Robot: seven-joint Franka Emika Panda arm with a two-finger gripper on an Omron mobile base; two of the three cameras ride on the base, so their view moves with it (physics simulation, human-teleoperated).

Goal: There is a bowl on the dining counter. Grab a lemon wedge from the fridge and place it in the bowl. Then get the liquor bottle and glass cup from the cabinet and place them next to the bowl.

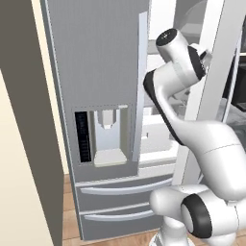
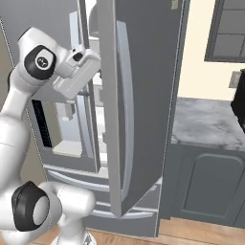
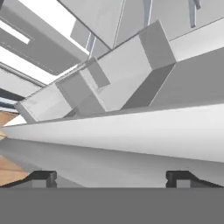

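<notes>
Hand view, gripper [image 3: 111, 178] wide open, empty, facing fridge door [image 3: 131, 135]

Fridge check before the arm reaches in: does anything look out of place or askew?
Nothing stands out. The right fridge door is swung open, the left door is shut, both drawers are closed, and the open gripper holds nothing.

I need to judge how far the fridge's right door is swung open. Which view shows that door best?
The right base view: the fridge's right door stands there swung out toward the camera, with its long handle in sight. The left base view catches only a thin edge-on strip of it. The hand view gives close, tilted fridge panels, hard to identify.
</notes>
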